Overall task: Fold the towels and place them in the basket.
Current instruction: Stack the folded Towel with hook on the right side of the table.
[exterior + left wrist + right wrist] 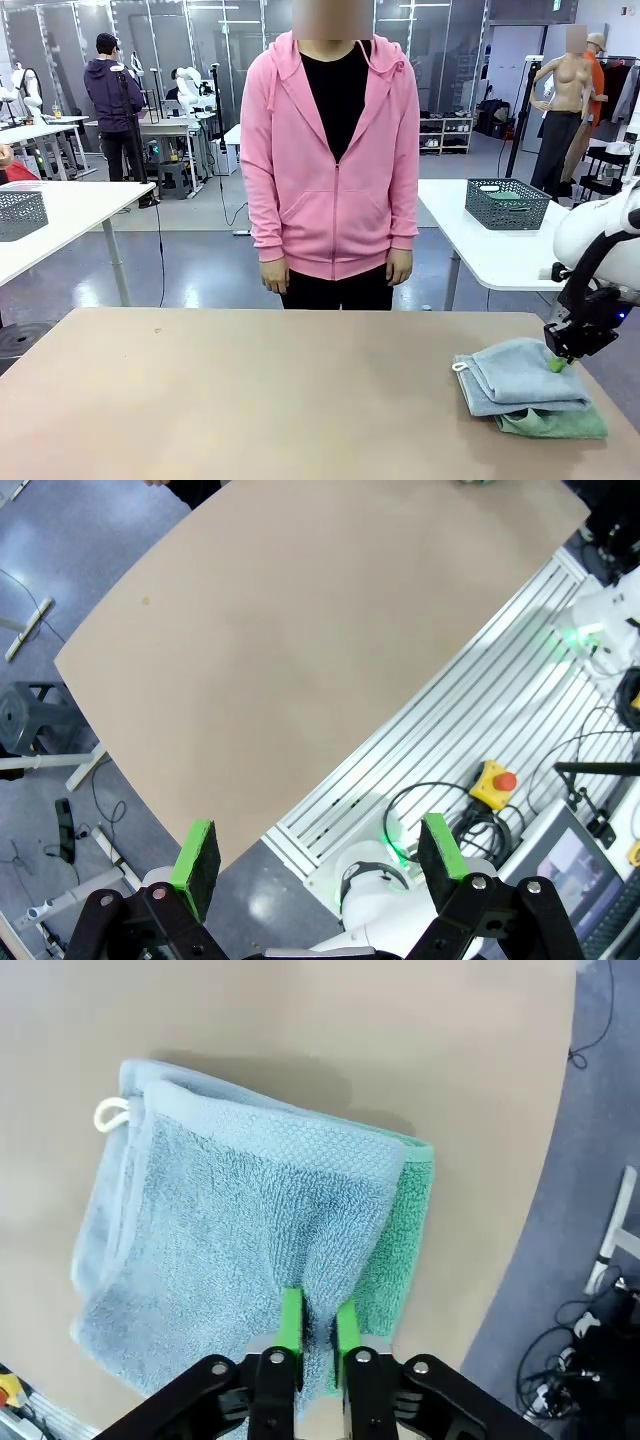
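Two folded towels lie stacked at the table's right front corner. The pale grey-blue towel is on top, its white loop at a corner. Under it, the mint green towel sticks out along one edge. My right gripper is down on the stack's far right edge, its green pads opening with a ridge of the grey-blue towel between them. My left gripper hangs open over the table's near edge with nothing between its fingers. A dark grey mesh basket stands on a white table behind, at the right.
A person in a pink hoodie stands at the far side of the tan table, hands down. Another mesh basket sits on a white table at the left. Cables and a red stop button lie below the table's near edge.
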Available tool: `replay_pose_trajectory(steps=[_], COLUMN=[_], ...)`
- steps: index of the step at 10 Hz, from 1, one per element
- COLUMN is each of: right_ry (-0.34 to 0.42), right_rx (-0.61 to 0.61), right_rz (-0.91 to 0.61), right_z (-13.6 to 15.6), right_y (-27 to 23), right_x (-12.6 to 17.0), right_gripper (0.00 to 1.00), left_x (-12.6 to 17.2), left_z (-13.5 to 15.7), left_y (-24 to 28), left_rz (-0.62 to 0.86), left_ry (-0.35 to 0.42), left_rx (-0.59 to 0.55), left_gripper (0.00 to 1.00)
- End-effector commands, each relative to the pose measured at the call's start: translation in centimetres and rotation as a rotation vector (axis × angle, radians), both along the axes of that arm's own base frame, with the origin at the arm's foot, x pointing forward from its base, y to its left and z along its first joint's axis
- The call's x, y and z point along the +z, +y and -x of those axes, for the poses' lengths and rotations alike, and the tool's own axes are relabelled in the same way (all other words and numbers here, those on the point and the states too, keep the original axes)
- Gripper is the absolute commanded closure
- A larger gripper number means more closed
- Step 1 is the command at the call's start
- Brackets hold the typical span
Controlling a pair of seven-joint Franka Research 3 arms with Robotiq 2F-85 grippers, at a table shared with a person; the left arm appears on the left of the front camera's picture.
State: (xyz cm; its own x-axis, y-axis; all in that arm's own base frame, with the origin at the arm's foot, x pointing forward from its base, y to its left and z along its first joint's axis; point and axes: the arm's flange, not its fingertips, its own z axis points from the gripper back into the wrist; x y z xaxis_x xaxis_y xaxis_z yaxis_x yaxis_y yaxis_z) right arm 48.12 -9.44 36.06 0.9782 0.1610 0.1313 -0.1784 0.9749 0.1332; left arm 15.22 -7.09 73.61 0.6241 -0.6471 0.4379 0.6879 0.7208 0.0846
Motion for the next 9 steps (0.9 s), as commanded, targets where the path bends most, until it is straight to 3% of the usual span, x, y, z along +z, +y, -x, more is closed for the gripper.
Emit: replay_pose_trajectory(steps=[1, 2, 3, 5, 6, 8, 9], right_ry=[-0.008, -0.006, -0.006, -0.021, -0.023, -0.041, -0.021], right_rx=[-0.022, -0.026, -0.018, -0.011, -0.012, -0.015, 0.014], right_rz=[0.043, 0.055, 0.056, 0.063, 0.064, 0.072, 0.034], right_z=[0.6, 0.7, 0.8, 1.1, 1.1, 0.6, 0.7], right_y=[0.7, 0.9, 1.2, 1.6, 1.6, 1.8, 1.1], right_x=[0.6, 0.7, 0.9, 1.4, 1.5, 0.8, 1.7], right_gripper=[0.27, 0.24, 0.0, 0.0, 0.18, 0.0, 0.0], left_x=[0.0, 0.0, 0.0, 0.0, 0.0, 0.0, 0.0], left_z=[0.0, 0.0, 0.0, 0.0, 0.0, 0.0, 0.0], left_y=[0.1, 0.1, 0.1, 0.1, 0.1, 0.1, 0.1], left_rz=[-0.005, -0.005, -0.005, -0.005, -0.005, -0.005, -0.005], left_ry=[0.006, 0.006, 0.006, 0.006, 0.006, 0.006, 0.006], left_rx=[0.005, 0.005, 0.005, 0.005, 0.005, 0.005, 0.005], left_gripper=[0.0, 0.0, 0.0, 0.0, 0.0, 0.0, 0.0])
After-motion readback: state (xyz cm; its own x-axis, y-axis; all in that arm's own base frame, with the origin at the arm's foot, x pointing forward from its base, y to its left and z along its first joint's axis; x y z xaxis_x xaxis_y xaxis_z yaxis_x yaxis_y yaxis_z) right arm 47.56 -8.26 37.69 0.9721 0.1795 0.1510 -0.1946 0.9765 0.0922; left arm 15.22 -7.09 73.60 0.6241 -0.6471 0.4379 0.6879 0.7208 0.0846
